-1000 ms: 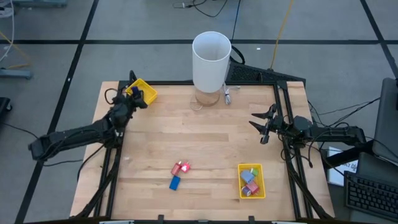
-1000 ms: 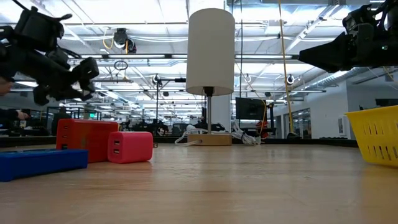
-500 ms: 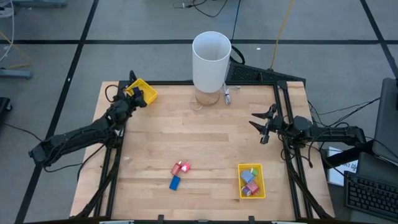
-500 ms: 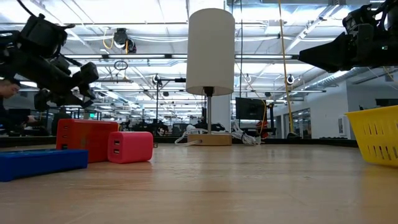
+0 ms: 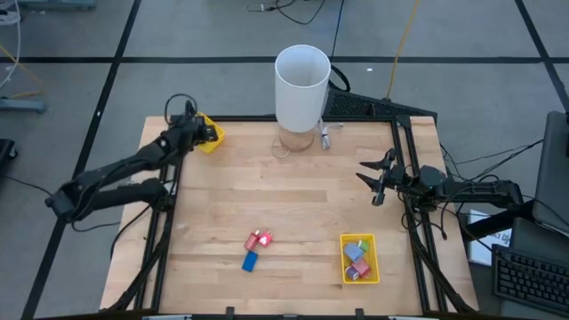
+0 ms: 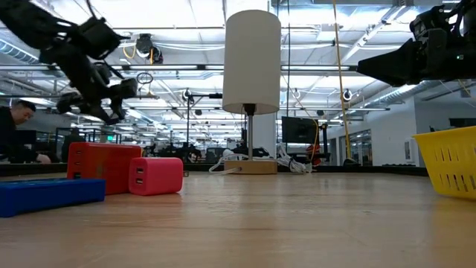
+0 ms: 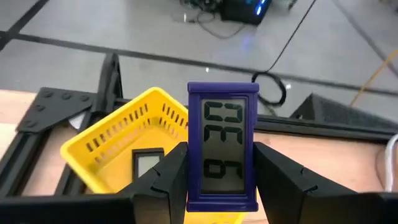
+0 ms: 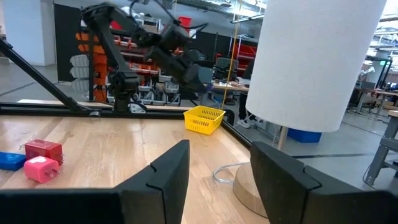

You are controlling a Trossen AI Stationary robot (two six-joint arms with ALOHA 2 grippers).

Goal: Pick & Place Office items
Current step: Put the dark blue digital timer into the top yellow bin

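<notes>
My left gripper hovers over the yellow tray at the table's far left corner, shut on a small blue item with a grey digit display. A grey display piece lies in that tray. Two red pieces and a blue piece rest on the table near its front. My right gripper waits open above the table's right side, with nothing between its fingers. My left gripper pinches the blue item's two long side edges between its two fingers, at the item's lower end. The fingers slant downward toward the table's far edge. The item stands along the fingers, display facing the wrist camera, lifted clear above the tray.
A tall white cylinder on a stand rises at the far middle. A second yellow tray with several coloured pieces sits at the near right. Bare wood lies between the arms. Black frame rails border the table.
My left gripper has gone toward the table's far edge, ending over the far-left yellow tray, and it has tipped downward as it went.
</notes>
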